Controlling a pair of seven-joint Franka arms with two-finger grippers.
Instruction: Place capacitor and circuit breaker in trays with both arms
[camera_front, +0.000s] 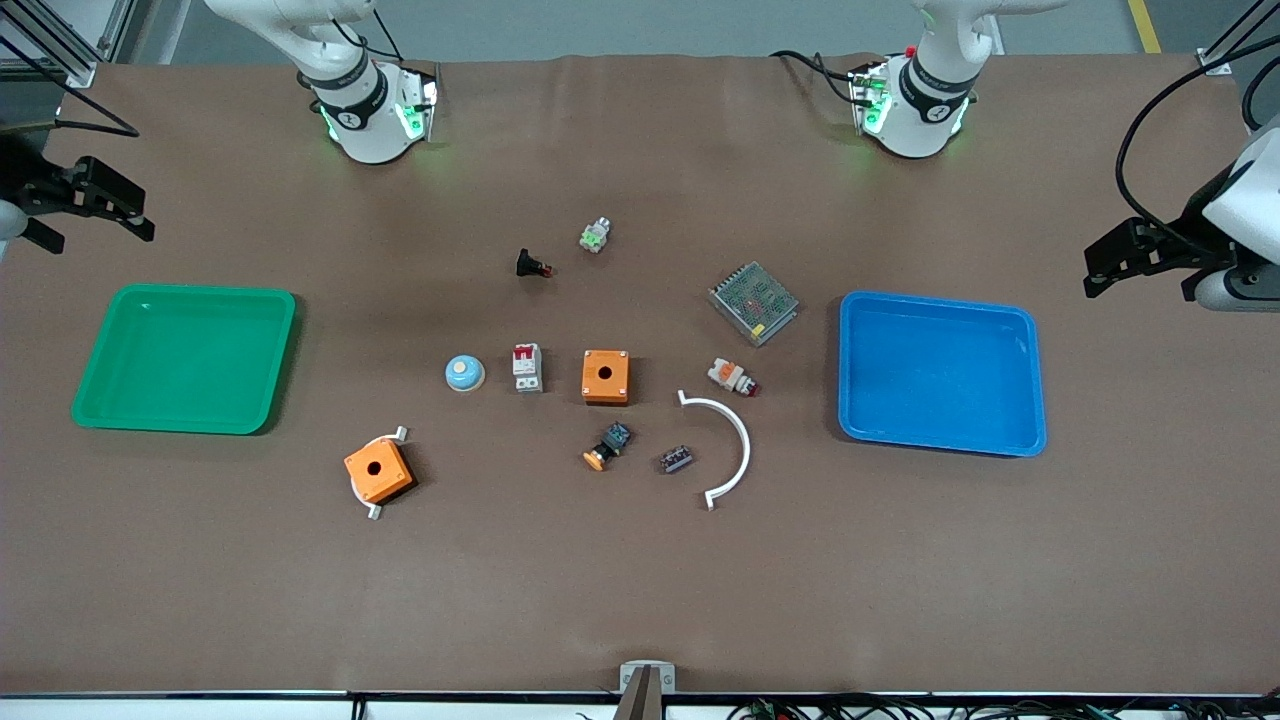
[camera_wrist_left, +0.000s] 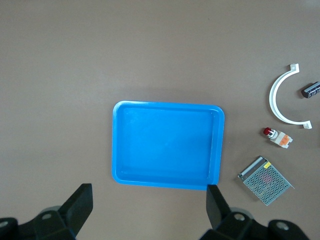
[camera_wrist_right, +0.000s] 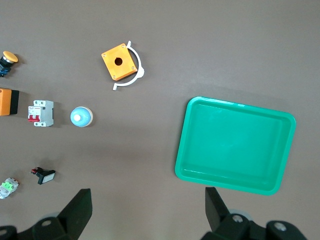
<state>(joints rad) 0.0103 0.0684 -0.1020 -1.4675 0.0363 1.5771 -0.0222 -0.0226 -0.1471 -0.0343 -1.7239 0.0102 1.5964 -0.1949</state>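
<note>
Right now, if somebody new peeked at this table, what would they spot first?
Probably the two bright trays: a green tray at the right arm's end of the table and a blue tray at the left arm's end, neither with anything in it. Between them lies a scatter of small parts, where two orange boxes and a white curved piece stand out. Both arms wait, the left gripper over the blue tray's edge, the right gripper near the green tray.

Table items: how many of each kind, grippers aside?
Trays: 2, green and blue
Orange boxes: 2
White arcs: 2
Metal mesh box: 1
Small parts: 7, including circuit breaker and capacitor
Total: 14
</note>
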